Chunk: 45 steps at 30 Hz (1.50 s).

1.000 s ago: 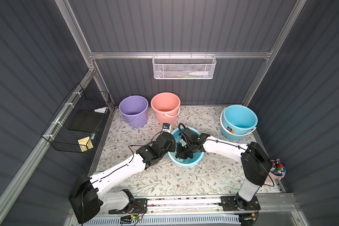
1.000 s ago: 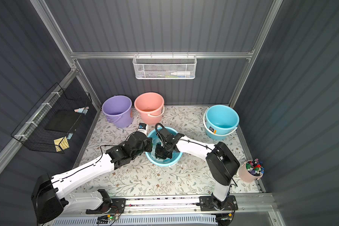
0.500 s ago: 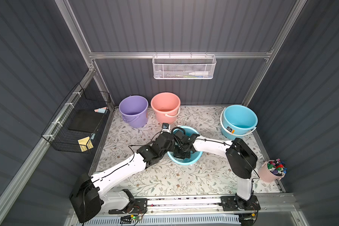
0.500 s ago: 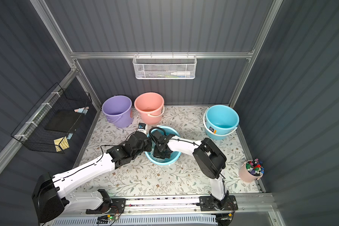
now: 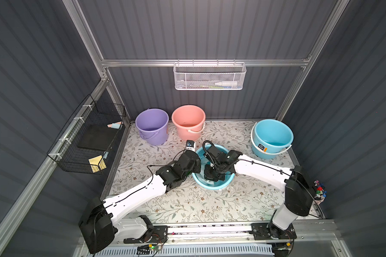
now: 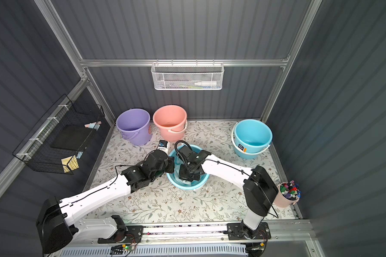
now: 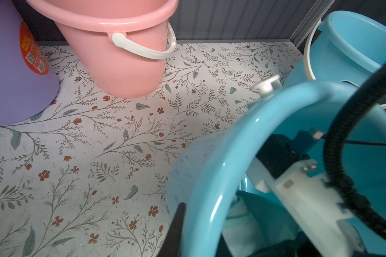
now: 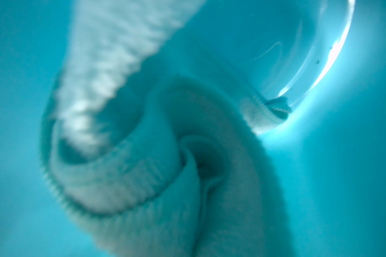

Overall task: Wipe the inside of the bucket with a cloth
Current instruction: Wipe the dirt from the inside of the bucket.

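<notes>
While the left end effector [image 5: 196, 165], centre of the top view, looks clamped shut on the rim of the bucket [image 5: 220, 186] to steady it on the desk, the right end effector [image 5: 212, 174] is down inside, fingers pressed together, apparently pinching the cloth [image 8: 143, 178], which is twisted into a swirl on the bottom. Wiping seems underway, approx mid-task: bottom is getting covered, upper walls prob. left, and I can't tell how much is clean.
</notes>
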### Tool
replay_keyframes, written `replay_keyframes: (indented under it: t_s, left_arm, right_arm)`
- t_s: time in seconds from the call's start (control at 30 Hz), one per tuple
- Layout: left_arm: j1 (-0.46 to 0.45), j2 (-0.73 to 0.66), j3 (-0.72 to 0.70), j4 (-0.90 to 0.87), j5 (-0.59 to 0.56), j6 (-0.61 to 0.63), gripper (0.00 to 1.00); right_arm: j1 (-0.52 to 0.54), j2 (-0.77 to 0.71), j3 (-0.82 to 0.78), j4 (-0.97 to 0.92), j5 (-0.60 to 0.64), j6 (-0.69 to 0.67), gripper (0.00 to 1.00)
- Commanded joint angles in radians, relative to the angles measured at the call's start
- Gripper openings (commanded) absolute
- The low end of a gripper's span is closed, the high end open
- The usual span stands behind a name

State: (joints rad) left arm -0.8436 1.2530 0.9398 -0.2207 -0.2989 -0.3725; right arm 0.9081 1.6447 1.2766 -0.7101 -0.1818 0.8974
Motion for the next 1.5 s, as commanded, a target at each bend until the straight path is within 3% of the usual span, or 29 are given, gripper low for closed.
replay_keyframes:
  t_s: [0.0,0.3,0.63,0.83,1.03,1.47]
  left_arm:
    - [-0.005,-0.031,0.019,0.052,0.018,-0.014,0.00]
    - [-0.004,-0.030,0.026,0.061,0.034,-0.017,0.00]
    - [-0.005,-0.047,0.020,0.058,0.049,-0.020,0.00]
    - [-0.004,-0.043,0.015,0.069,0.052,-0.020,0.00]
    - [-0.003,-0.035,0.013,0.088,0.061,-0.024,0.00]
    - [-0.004,-0.042,-0.001,0.091,0.063,-0.025,0.00]
  right_arm:
    - [0.003,-0.074,-0.042,0.034,-0.081,0.097,0.00]
    - [0.003,-0.204,-0.178,0.446,-0.061,0.391,0.00]
    - [0.012,-0.211,-0.289,0.747,0.136,0.602,0.00]
    - [0.023,-0.216,-0.281,0.752,0.295,0.565,0.00]
    - [0.034,-0.129,-0.232,0.713,0.344,0.518,0.00]
    - [0.034,0.085,-0.193,0.597,0.445,0.546,0.00]
